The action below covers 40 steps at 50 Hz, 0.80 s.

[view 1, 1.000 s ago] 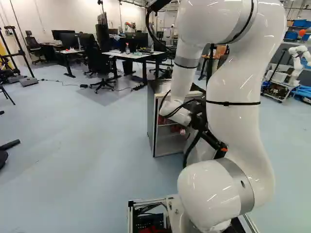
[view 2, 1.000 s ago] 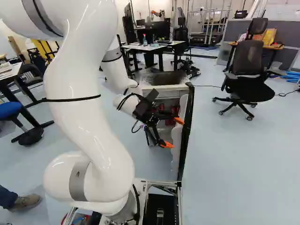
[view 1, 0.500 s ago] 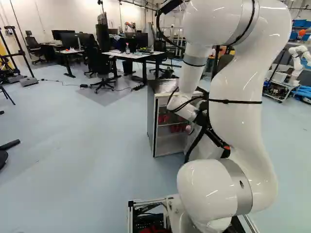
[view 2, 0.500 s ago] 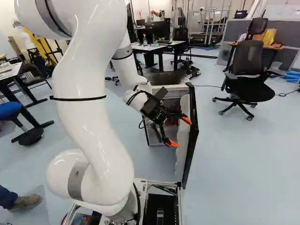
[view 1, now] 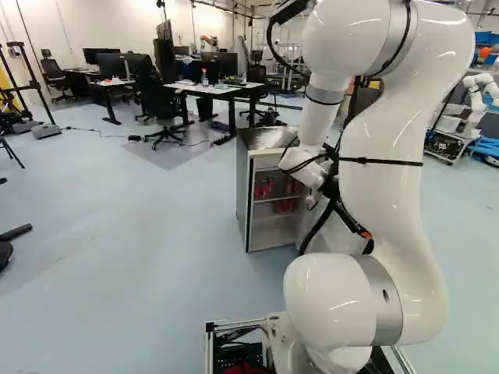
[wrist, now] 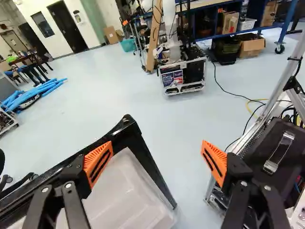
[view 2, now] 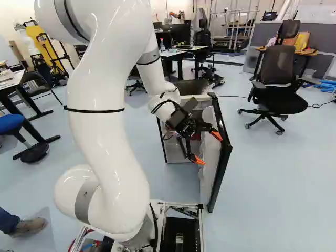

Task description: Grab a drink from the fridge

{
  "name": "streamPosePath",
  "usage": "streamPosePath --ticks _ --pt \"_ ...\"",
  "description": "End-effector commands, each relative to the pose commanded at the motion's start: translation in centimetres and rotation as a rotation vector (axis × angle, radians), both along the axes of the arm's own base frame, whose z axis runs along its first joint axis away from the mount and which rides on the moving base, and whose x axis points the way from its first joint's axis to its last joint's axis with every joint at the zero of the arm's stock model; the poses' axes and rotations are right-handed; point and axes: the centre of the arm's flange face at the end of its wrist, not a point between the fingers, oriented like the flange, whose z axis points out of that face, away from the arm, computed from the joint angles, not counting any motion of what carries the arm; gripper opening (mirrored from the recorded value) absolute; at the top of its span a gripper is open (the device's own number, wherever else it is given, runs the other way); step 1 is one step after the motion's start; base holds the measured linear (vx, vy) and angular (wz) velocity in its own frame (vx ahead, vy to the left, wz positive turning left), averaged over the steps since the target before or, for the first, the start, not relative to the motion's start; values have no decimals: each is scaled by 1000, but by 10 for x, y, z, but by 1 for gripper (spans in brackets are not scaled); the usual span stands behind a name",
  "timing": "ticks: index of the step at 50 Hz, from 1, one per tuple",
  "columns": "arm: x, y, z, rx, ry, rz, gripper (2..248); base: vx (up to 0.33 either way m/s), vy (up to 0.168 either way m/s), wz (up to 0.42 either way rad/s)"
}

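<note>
Gaping wide, the pincer (view 2: 208, 148) has one finger right by the fridge door (view 2: 211, 174), contact unclear.

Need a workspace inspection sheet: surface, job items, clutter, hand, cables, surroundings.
Surface: pale floor under the fridge.
Job items: fridge door open; red containers on its shelves.
Clutter: blue tubes on the floor.
Hand: open, nothing held; one finger by the door, contact cannot be told.
Cables: black cable across the floor; more along the arm.
Surroundings: office chair, desks, another robot.
</note>
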Motion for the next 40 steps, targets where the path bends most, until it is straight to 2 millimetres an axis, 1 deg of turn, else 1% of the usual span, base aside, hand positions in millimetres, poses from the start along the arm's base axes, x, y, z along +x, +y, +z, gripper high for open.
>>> streamPosePath --ticks 40 --pt "19 -65 5 3 -84 -134 247 0 0 0"
